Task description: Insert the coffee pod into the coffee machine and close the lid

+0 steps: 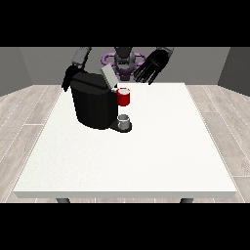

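The black coffee machine (93, 105) stands on the white table (127, 161), left of the middle, with its grey lid (108, 76) tilted up. A red thing at the machine (124, 97) sits at its front right. Below it, a small grey thing (125, 119) rests on the machine's base; I cannot tell it for the pod. The hand at the view's right (154, 66) hangs above the table's far edge, fingers spread and straight, holding nothing. The hand at the view's left (68, 79) is partly hidden behind the machine's far left corner.
The robot's torso (124, 61) stands behind the far edge. White table surface stretches from the machine to the near edge and to the right side.
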Robot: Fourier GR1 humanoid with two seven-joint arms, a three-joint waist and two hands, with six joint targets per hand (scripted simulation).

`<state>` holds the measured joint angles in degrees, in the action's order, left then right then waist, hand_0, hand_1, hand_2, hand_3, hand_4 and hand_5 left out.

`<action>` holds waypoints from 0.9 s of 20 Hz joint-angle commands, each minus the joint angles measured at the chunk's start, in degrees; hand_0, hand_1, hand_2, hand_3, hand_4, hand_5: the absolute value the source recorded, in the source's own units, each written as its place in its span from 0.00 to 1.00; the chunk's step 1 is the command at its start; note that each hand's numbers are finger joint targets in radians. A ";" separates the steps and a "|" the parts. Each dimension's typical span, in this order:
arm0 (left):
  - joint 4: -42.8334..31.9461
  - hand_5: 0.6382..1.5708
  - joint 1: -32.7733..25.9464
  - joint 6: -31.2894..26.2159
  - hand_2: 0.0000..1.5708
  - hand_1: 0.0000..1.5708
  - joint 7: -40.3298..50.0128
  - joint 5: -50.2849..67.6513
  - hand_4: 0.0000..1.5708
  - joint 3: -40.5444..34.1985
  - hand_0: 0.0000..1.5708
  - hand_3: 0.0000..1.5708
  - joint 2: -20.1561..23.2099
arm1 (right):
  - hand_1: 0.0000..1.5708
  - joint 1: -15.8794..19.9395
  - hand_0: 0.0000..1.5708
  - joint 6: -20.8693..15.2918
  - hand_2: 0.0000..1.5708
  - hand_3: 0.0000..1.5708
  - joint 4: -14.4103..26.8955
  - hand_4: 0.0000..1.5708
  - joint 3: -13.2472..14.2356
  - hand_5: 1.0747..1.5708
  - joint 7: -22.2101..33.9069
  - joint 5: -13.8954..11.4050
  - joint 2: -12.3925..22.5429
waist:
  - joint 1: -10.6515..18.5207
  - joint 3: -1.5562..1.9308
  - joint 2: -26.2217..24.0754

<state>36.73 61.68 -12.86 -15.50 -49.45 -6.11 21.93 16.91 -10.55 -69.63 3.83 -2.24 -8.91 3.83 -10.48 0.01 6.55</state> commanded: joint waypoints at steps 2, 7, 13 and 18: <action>0.25 1.00 -7.13 0.29 0.00 0.00 -2.99 12.70 0.13 -9.42 0.00 0.00 -8.90 | 0.00 -5.34 0.00 0.42 0.00 0.00 1.12 0.00 1.16 1.00 -0.75 0.97 0.42 | 5.12 -0.15 -7.62; -2.48 1.00 -16.91 -0.74 0.00 0.00 -5.31 23.66 0.00 -17.81 0.00 0.00 -17.16 | 0.00 -5.50 0.00 1.69 0.00 0.00 -2.14 0.00 0.63 1.00 -0.69 2.51 -0.48 | 10.35 -0.23 -15.31; -3.36 1.00 -25.41 -3.92 0.00 0.00 -3.81 25.59 0.25 -18.34 0.00 0.00 -17.71 | 0.00 -7.40 0.00 9.67 0.00 0.00 -7.40 0.00 -2.73 1.00 2.79 4.87 1.18 | 11.92 -0.04 -24.72; -0.95 1.00 -31.45 -3.02 0.00 0.00 -5.94 27.01 0.25 -12.67 0.00 0.00 -21.77 | 0.00 -1.81 0.00 8.75 0.00 0.00 -4.50 0.16 -0.41 1.00 2.48 3.44 4.33 | 18.87 0.01 -23.93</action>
<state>34.89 34.32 -16.39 -21.38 -24.57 -21.61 2.54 12.98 -2.42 -75.39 2.77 -0.35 -4.89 6.35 4.86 -0.03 -15.50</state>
